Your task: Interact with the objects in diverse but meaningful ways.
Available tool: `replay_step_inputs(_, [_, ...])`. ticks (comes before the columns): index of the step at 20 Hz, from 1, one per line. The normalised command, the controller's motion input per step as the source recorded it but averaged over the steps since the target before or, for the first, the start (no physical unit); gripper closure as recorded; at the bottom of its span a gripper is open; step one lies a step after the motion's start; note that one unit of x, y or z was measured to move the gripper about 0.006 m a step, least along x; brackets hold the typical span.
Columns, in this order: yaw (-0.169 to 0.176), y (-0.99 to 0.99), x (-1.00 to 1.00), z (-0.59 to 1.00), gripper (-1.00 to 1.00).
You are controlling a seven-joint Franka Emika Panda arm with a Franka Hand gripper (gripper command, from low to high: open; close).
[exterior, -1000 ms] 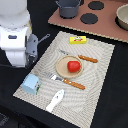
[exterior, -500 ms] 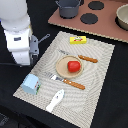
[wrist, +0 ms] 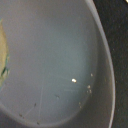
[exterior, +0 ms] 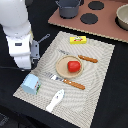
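**Arm poised low over the pan at the mat's left edge: collision and tipping risks**

Exterior view: the white Panda arm (exterior: 20, 42) fills the upper left of the frame, its wrist low over the left border of the striped placemat (exterior: 100, 65). The gripper itself is hidden behind the arm body, so whether its fingers are spread or closed cannot be told. The dark grey frying pan (exterior: 42, 37) shows only as a handle projecting from behind the arm. The light-blue boxy cup (exterior: 31, 83) stands just below the wrist at lower left. The red tomato (exterior: 74, 66) rests on the tan round plate (exterior: 61, 66) at mid-frame, the flat yellow packet (exterior: 78, 40) lies at the mat's upper edge, and the white flat utensil (exterior: 55, 100) lies at lower centre.

Wrist view: a smooth grey curved surface, probably the pan's interior, fills the frame very close to the lens.

Judged hazards: further descent could press the fingers into the pan and lever its handle upward; a sideways sweep could topple the cup nearby.
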Motion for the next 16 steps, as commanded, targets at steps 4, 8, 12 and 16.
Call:
replay_step_inputs(4, [0.032, 0.00, -0.02, -0.19, 1.00])
replay_step_inputs(8, [0.029, 0.00, -0.06, -0.19, 1.00])
replay_step_inputs(12, [0.029, 0.00, -0.03, -0.17, 1.00])
replay_step_inputs(16, [0.022, -0.04, -0.05, -0.20, 1.00])
